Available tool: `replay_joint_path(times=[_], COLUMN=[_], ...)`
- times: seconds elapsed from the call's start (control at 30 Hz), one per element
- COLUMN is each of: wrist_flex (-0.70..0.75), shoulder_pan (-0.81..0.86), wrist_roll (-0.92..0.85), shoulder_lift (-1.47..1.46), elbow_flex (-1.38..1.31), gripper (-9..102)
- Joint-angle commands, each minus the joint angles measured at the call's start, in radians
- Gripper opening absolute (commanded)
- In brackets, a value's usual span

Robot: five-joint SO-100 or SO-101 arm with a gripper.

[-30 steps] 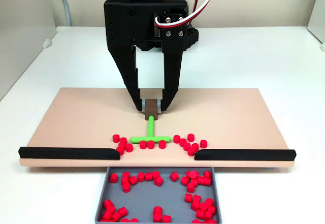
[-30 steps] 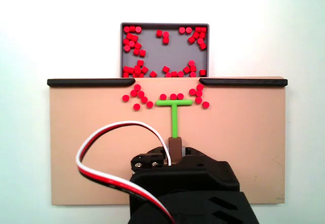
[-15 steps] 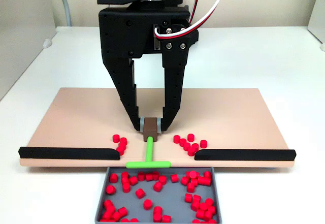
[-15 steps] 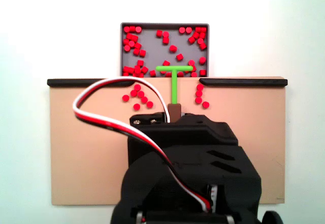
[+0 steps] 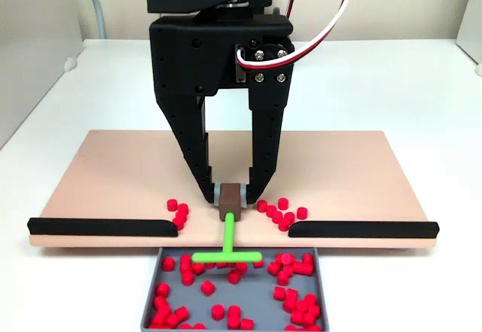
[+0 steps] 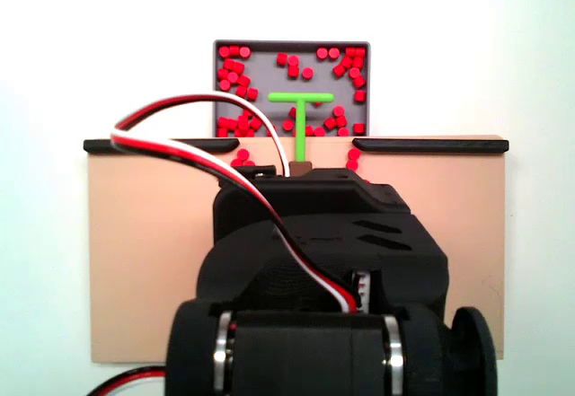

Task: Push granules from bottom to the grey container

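A white tabletop (image 5: 392, 76) is carrying a tan board (image 5: 113, 174) with two black strips (image 5: 102, 226) along its near edge in the fixed view that faces the arm, and a gap is lying open between them. Just beyond that gap, on the near side, the grey container (image 5: 151, 290) is sitting against the board's edge.

The black gripper (image 5: 230, 196) is reaching down over the gap, its jaws closed narrowly on the brown handle (image 5: 230, 199) of a green pusher (image 5: 226, 254). The pusher's crossbar is lying out past the board edge, over the inside of the container, as the fixed view from behind the arm also shows (image 6: 305, 98).

Most of the granules (image 5: 290, 268) are already lying in the container, scattered across its floor and thicker toward the right side. Two small groups are remaining on the board: a few pellets left of the gap (image 5: 179, 213), close to the end of the left strip, and a somewhat larger cluster right of it (image 5: 282, 213), close to the end of the right strip. The middle lane looks cleared. Judging by this, the task is well advanced, and what is left is sweeping those two side groups through the gap.
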Motion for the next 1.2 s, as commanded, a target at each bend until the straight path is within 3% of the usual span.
replay_joint_path(times=[0.0, 0.43, 0.87, 1.17], wrist_flex=[0.049, 0.241, 0.242, 0.249], shoulder_pan=[-0.005, 0.014, 0.048, 0.032], wrist_roll=[-0.008, -0.051, -0.089, 0.009], shoulder_lift=[0.049, 0.262, 0.726, 0.956], elbow_flex=[-0.08, -0.083, 0.433, 0.655], gripper=[0, 0, 0, 0])
